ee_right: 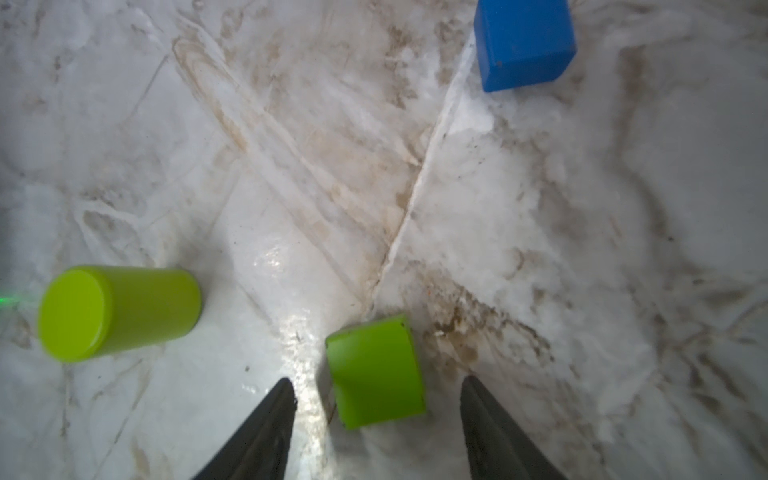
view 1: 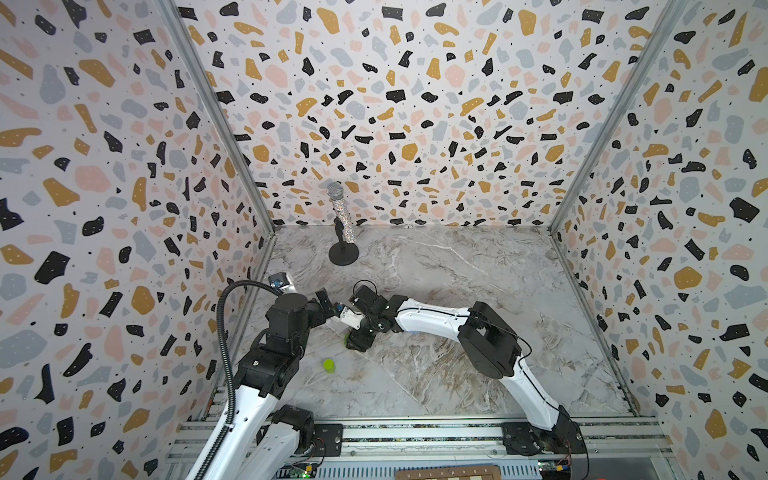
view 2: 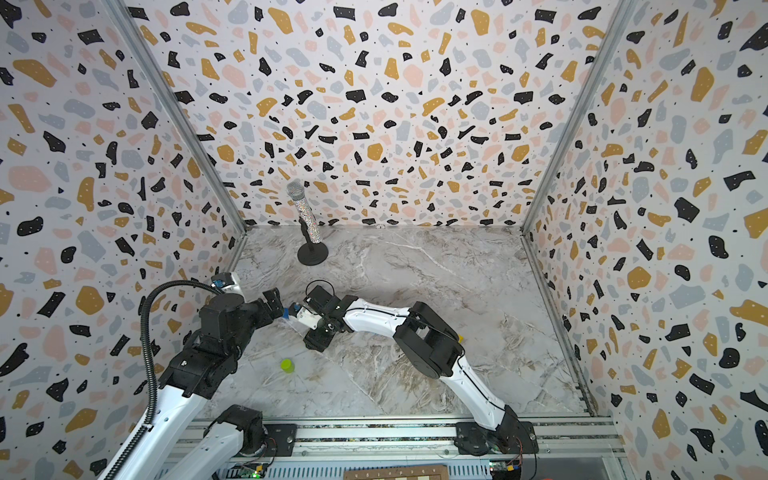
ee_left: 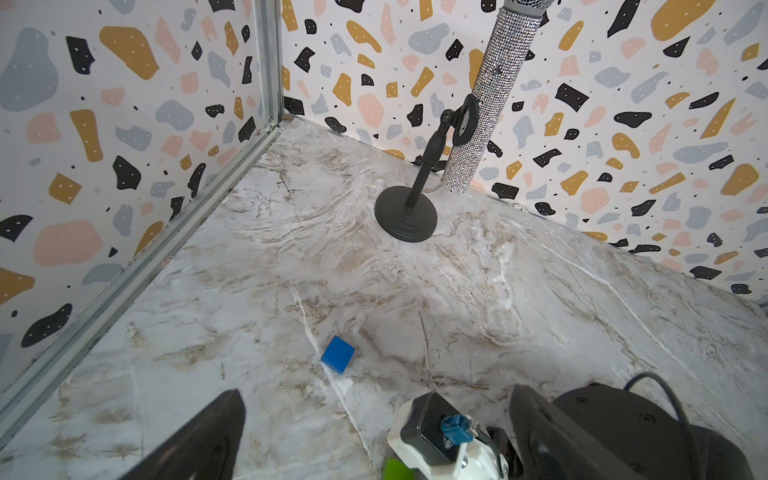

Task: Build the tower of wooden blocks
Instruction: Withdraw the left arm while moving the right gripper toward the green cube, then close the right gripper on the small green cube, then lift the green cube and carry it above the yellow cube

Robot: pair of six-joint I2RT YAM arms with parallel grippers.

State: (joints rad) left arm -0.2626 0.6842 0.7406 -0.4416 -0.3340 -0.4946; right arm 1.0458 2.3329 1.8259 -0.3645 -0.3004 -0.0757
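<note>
**Right pincer** [ee_right: 377, 379]: lowered to the marble-patterned counter [ee_right: 582, 249], jaws apart. A small lime-green wood block [ee_right: 374, 365] is seen between the two fingertips, with a gap on either side. No contact can be made out, so nothing is gripped. The block's edges are skewed slightly against the line between the jaws. Its upper face looks flat; the exact shape is not settled.

**Left pincer** [ee_left: 374, 395]: spread wide and empty, held just beside the right wrist.

**Other pieces:**
- A lime-green wooden cylinder [ee_right: 116, 313] is standing upright, well off to one side of the right jaws.
- A blue wooden cube [ee_right: 523, 41] is noted beyond the fingertips, apart from the green block.
- No stack is seen. The tower is judged not begun, or hidden behind the arms.

**Judgement:** the right arm is plainly the nearer, with the block already bracketed. The grasp is thought to turn on the skew, since the block may twist as the jaws meet.

A glittery silver microphone on a black stand [view 1: 341, 216] is well apart, by the far wall.
</note>
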